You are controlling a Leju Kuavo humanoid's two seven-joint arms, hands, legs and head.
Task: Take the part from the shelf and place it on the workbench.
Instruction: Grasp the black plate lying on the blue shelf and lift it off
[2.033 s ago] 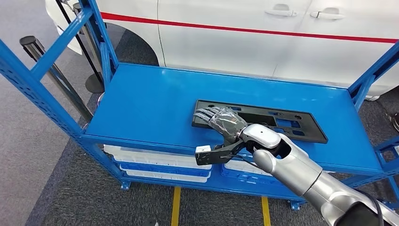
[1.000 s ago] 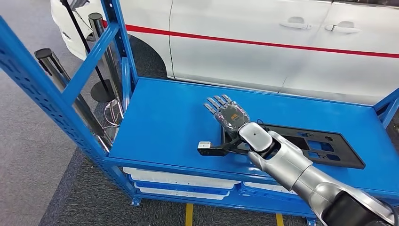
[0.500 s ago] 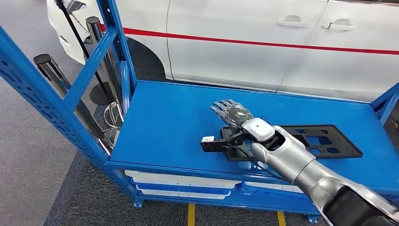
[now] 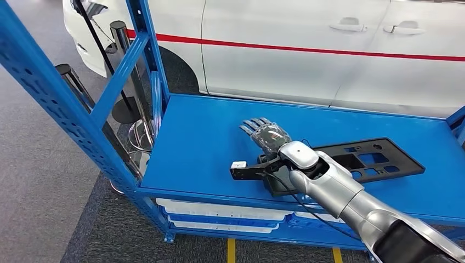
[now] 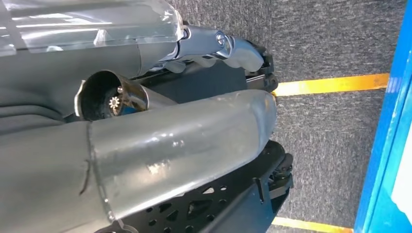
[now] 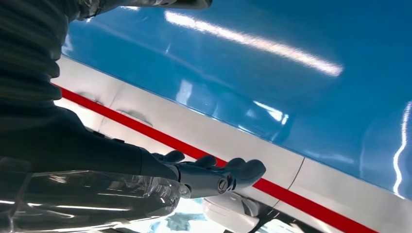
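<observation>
We see the flat black plastic part with rectangular cut-outs (image 4: 362, 160) lying on the glossy blue metal shelf (image 4: 203, 137), turned at a slant, its near end toward the shelf's front edge and its far end angled toward the white car with a red stripe (image 4: 329, 49) behind the shelf. That near end sits under our silver right arm, which we judge is why the part lies skewed: the arm reaches across it from the front.

Our right hand (image 4: 265, 135) lies flat, fingers stretched out and slightly apart, on or just above the bare shelf past the part's near end; it grasps nothing. The right wrist view shows the same fingers (image 6: 214, 172) extended over the blue sheet with the car's stripe beyond. Whether the heel of the hand presses on the part we cannot tell, since the wrist covers that spot.

We judge the part is not yet lifted, and a flat thin piece on smooth metal gives little to grip from above, so sliding it to the front edge would suit.

Our left hand (image 5: 145, 141) hangs beside the shelf over dark carpet; it is open and holds nothing.
</observation>
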